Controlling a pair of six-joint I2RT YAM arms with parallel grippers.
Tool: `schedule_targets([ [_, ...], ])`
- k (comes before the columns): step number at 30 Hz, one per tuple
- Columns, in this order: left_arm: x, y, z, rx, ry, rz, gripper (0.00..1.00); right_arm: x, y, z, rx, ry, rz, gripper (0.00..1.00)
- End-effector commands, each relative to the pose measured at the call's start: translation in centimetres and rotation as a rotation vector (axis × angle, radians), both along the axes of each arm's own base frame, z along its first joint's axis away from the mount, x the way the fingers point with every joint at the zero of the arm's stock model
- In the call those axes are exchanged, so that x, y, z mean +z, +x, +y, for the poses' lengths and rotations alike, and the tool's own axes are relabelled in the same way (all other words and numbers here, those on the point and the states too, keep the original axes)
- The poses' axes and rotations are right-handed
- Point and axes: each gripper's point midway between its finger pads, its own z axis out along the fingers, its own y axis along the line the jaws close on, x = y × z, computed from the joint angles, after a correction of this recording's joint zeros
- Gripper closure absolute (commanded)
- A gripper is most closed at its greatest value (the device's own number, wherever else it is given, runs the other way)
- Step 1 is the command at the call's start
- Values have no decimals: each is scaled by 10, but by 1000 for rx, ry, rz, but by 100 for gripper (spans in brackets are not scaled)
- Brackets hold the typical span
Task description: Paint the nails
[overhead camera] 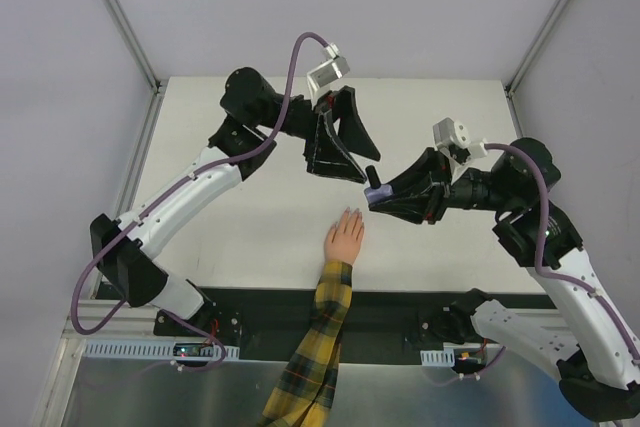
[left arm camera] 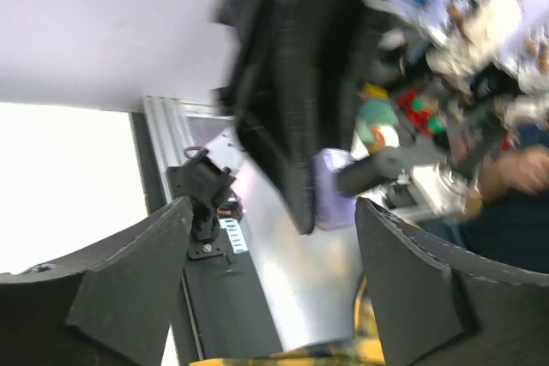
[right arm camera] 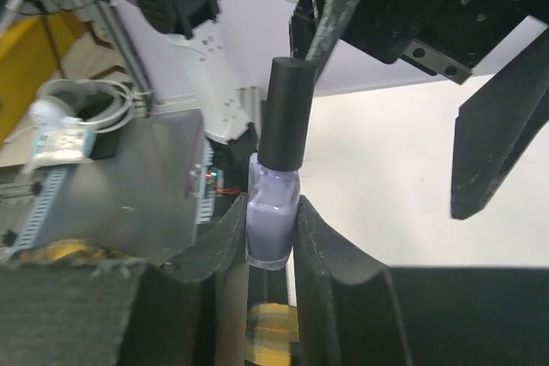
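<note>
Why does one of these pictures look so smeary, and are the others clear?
Left wrist view: smeared, likely from movement; the small lilac bottle with a black cap is fuzzy and the white tabletop glares featureless. Right wrist view: bottle sharp, background left soft. Top external view: crisp, evenly lit.

Bottle (overhead camera: pixel 373 191) just behind the hand (overhead camera: pixel 344 239)
</note>
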Motion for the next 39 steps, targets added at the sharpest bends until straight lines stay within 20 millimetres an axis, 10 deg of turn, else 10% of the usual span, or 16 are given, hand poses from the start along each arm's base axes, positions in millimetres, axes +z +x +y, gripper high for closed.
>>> schedule_targets([
  [1, 5, 24, 3, 207, -10, -69, 19, 14, 27, -6, -150, -11, -165, 99],
  [16, 28, 92, 18, 796, -77, -108, 21, -3, 106, -27, -555, -105, -191, 100],
  [24, 31, 62, -13, 539, -34, -105, 22, -2, 104, -27, -548, -101, -192, 100],
  [39, 28, 54, -25, 512, 2, -113, 68, 0, 101, -26, -536, -94, -185, 99],
])
